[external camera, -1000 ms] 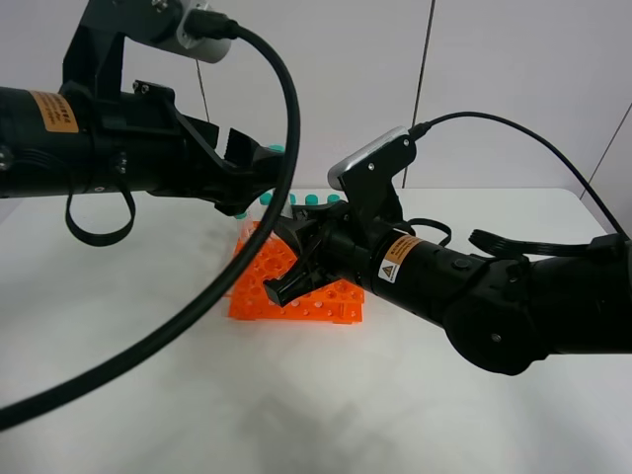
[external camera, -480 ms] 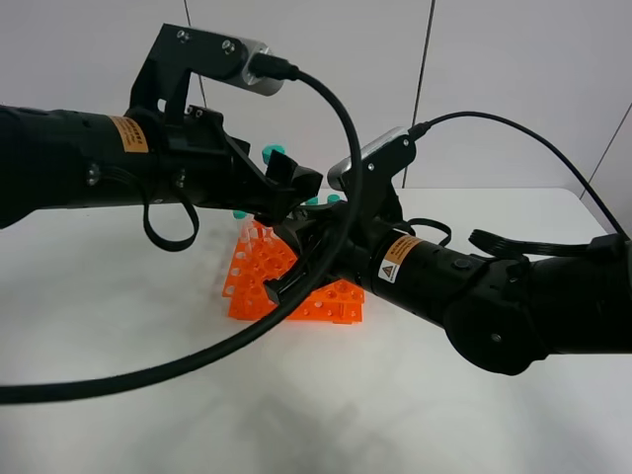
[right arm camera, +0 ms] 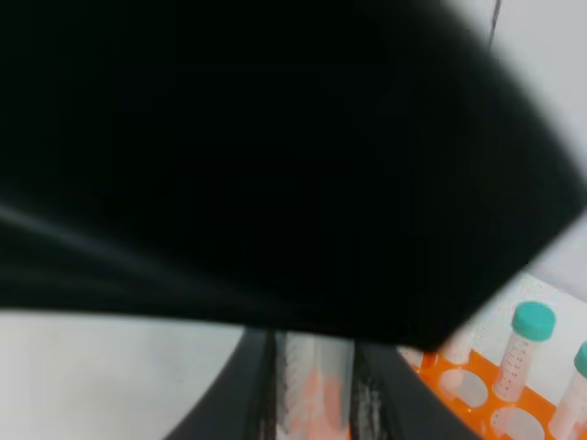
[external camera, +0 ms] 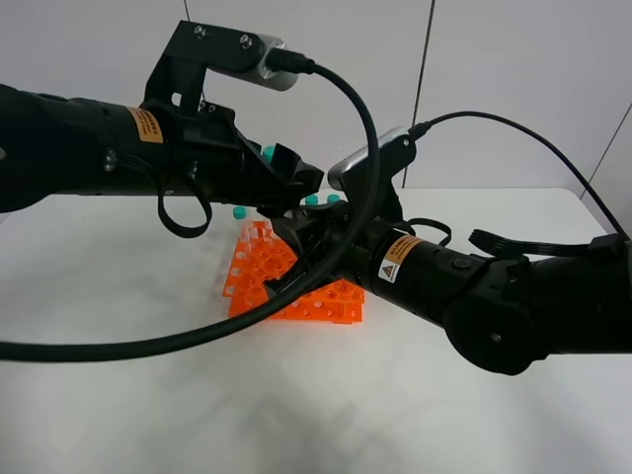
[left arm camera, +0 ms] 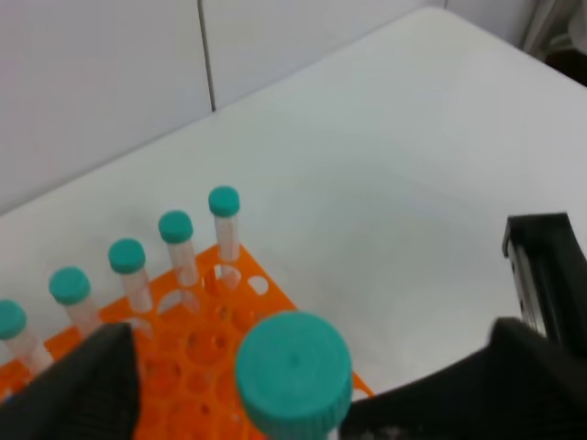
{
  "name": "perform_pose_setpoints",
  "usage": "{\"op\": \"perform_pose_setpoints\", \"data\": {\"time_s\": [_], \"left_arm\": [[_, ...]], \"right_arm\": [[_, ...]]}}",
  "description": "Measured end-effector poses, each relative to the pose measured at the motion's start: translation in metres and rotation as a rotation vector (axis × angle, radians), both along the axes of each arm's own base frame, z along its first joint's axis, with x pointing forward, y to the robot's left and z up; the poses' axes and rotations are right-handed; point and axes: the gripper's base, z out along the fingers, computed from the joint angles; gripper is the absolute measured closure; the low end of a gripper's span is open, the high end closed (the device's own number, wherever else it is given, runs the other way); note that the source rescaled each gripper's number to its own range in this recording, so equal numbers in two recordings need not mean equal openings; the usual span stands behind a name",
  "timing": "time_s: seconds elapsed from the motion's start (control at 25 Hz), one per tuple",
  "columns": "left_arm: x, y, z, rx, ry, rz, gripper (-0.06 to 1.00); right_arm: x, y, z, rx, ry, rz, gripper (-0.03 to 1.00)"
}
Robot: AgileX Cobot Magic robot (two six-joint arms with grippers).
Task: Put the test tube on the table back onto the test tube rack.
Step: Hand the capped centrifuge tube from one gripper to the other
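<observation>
The test tube shows its teal cap (external camera: 269,153) above the orange test tube rack (external camera: 326,298). My right gripper (external camera: 288,259) is shut on the tube's clear body (right arm camera: 312,380), which stands upright between its fingers (right arm camera: 259,390). My left gripper (external camera: 284,183) is at the cap (left arm camera: 293,371), with a jaw on each side and a gap showing on one side. The rack (left arm camera: 197,344) lies just below, and it also shows in the right wrist view (right arm camera: 463,385). The tube's lower end is hidden.
Several capped tubes (left arm camera: 174,229) stand in a row along the rack's far edge (external camera: 316,199). The white table (external camera: 148,395) spreads around the rack. The left arm's black cable (external camera: 197,336) loops in front of the rack. A dark blur fills most of the right wrist view.
My left arm has moved right and closed in on the tube's cap. The right arm, the tube and the rack have stayed in place.
</observation>
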Motion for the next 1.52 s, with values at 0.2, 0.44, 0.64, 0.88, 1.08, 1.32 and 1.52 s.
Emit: {"op": "perform_pose_setpoints", "data": {"time_s": [0.2,0.44,0.64,0.88,1.08,1.32,1.52], "left_arm": [[0.0000,0.0000,-0.0006,0.003,0.004,0.000,0.45],[0.0003,-0.0002,0.0003,-0.004,-0.005,0.001,0.70],[0.0007,-0.0004,0.0014,-0.011,-0.015,0.002,0.77],[0.0009,-0.0005,0.0019,-0.015,-0.019,0.002,0.94],[0.0009,-0.0005,0.0019,-0.015,-0.019,0.002,0.94],[0.0009,-0.0005,0.0019,-0.009,-0.024,-0.001,0.94],[0.0009,-0.0005,0.0019,-0.001,-0.030,-0.005,0.94]], "right_arm": [[0.0000,0.0000,0.0000,-0.001,-0.001,0.000,0.97],[0.0000,0.0000,0.0000,-0.002,-0.001,0.000,0.97],[0.0000,0.0000,0.0000,-0.001,-0.001,0.000,0.97],[0.0001,-0.0002,0.0000,0.000,0.000,-0.002,0.97],[0.0001,-0.0002,0.0000,-0.002,-0.001,-0.002,0.97],[0.0001,-0.0002,0.0000,-0.002,-0.001,-0.002,0.97],[0.0001,-0.0002,0.0000,-0.002,-0.001,-0.002,0.97]]}}
